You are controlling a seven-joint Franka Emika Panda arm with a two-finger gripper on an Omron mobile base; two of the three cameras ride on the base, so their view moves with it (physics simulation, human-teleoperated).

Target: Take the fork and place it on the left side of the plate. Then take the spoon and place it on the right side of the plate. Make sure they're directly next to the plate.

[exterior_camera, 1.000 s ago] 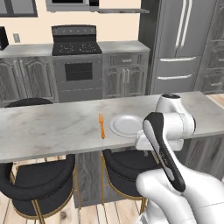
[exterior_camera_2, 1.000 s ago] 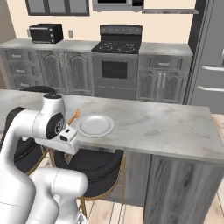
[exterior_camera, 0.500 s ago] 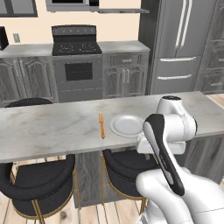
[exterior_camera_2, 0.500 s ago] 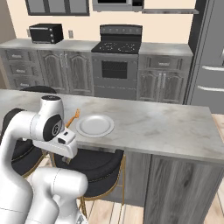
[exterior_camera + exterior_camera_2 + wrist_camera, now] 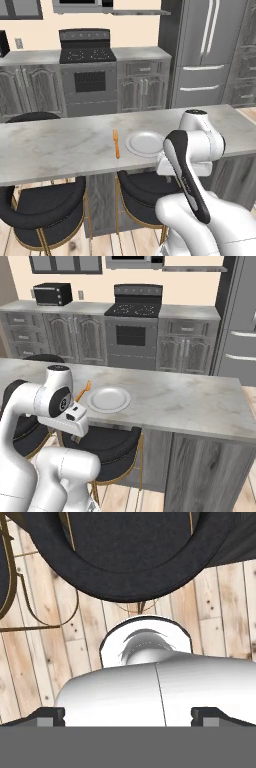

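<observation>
Fork [image 5: 116,143] just left of plate [image 5: 145,143], both without markings.

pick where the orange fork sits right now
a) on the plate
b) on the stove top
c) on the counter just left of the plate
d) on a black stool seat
c: the fork lies flat on the marble counter close beside the left edge of the plate, seen from the robot's side; the right base view shows it beside the plate's rim as well.

Orange fork [image 5: 116,143] lies just left of white plate [image 5: 145,143] (flat).
</observation>
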